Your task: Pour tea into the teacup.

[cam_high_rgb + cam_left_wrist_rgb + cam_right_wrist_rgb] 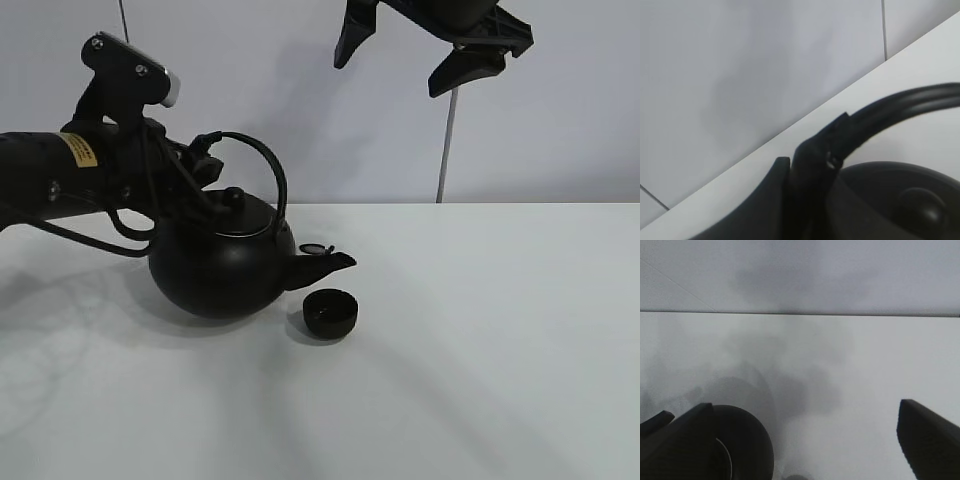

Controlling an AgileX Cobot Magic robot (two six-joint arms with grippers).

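A big round black kettle with an arched handle is tilted, its spout pointing right and hanging just above the small matte black teacup on the white table. My left gripper is shut on the kettle's handle; the left wrist view shows the fingers clamped on the handle above the lid. My right gripper hangs open and empty high above the table. The right wrist view shows its fingertips wide apart and the kettle's top.
The white table stretches wide to the right and in front of the cup. A pale wall with a vertical seam rises behind the table's far edge.
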